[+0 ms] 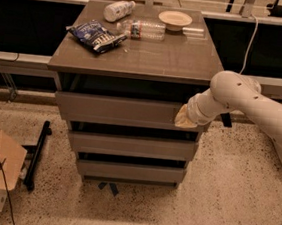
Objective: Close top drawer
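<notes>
Risk: push lands at right end of top drawer (116, 110), off centre. Drawer may skew and jam, or gripper (185, 119) may slip off panel's right corner. Top drawer is pulled open, wide dark gap between counter's (135, 68) front edge and panel, judged not fully home. Gripper rests against panel's right end, below counter's front right corner; cannot tell whether open or closed. Chip bag (96, 35) near left edge, bowl (175, 20) at rear edge.
</notes>
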You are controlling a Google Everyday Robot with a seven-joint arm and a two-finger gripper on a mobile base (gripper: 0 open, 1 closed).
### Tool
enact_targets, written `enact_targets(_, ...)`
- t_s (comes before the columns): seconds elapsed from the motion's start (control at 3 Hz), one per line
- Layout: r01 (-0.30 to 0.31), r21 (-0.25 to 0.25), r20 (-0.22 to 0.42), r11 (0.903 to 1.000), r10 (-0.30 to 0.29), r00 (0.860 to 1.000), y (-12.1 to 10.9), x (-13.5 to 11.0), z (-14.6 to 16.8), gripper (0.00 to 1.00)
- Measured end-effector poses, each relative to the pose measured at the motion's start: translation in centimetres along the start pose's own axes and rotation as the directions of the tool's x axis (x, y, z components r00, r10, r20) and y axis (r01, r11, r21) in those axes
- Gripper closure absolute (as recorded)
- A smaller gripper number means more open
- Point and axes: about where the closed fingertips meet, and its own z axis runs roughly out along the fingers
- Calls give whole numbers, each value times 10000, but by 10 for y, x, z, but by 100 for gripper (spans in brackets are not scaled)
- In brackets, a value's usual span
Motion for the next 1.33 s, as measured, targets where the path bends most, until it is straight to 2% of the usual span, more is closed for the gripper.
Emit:
enact_targets(0.67,11,-79,25,10000,-11,10000,2,-1,4,4)
enact_targets(1.33,14,-98,31,10000,-14,10000,6,-3,5,0)
